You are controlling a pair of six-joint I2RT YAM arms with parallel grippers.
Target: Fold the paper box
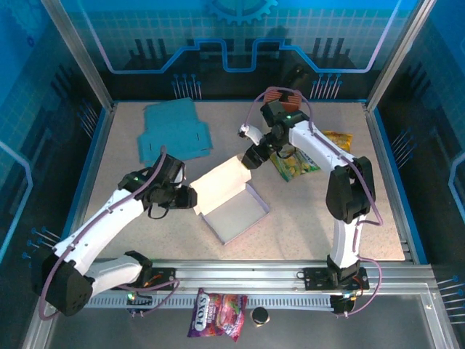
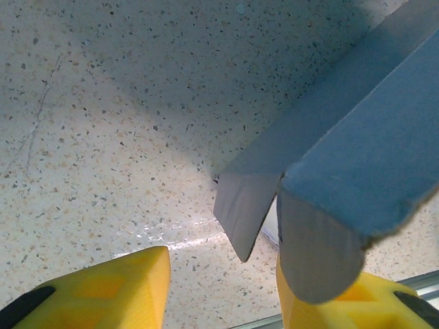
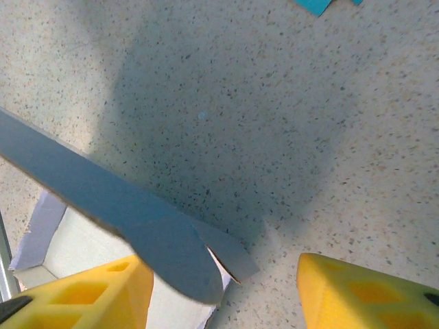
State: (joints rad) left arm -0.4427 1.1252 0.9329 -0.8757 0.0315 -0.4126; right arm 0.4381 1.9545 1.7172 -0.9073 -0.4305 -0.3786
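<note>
Two grippers spread at the raised lid of the paper box

The paper box [image 1: 238, 215] is seen near the middle of the table [image 1: 327, 240]. Its shallow tray lies flat and its lid [image 1: 220, 183] is tilted up from the tray's far-left side.

The left gripper [image 1: 190, 198] is placed at the left corner of the raised lid, above the tray. Its yellow fingers [image 2: 103, 295] are spread. In the left wrist view a grey side flap [image 2: 240, 212] of the box hangs between them, and a rounded tab [image 2: 319, 253] is seen in front of the other finger's tip. Nothing is pinched.

The right gripper [image 1: 252, 155] is held at the far corner of the lid. Its fingers [image 3: 363, 295] are parted too, and the lid's edge is seen crossing in front of one of them, unclamped.

Flat teal cardboard sheets [image 1: 174, 131] are stacked far left of the box. A green-yellow snack bag [image 1: 296, 166] and an orange bag [image 1: 338, 138] are laid far right of it. A candy bag [image 1: 218, 314] is seen on the box's near side, past the rail.
</note>
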